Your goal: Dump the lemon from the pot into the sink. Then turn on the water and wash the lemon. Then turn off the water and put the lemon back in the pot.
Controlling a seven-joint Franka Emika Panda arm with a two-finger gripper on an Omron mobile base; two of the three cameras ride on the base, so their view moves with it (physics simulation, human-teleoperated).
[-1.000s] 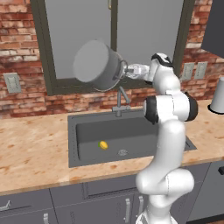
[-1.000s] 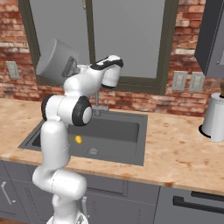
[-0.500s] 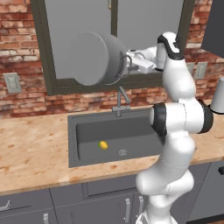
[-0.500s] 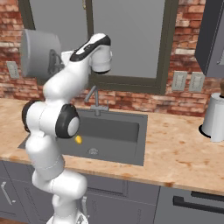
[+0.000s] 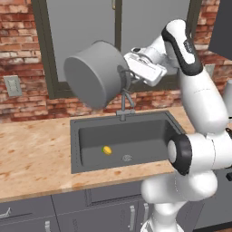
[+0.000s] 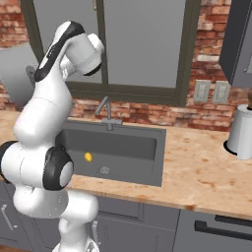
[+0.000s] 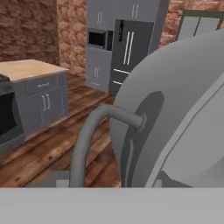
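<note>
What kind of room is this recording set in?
A rendered home kitchen, by the look of it: a dark sink with a gooseneck tap set in a stone-look counter, a brick wall behind, and a fridge across the wooden floor.

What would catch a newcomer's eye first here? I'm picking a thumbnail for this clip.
The big grey pot stands out first, held high above the sink by the gripper at its handle and tipped on its side, base toward the camera. Next comes the small yellow lemon lying on the dark sink floor near the silver drain, with no water running from the tap.
</note>
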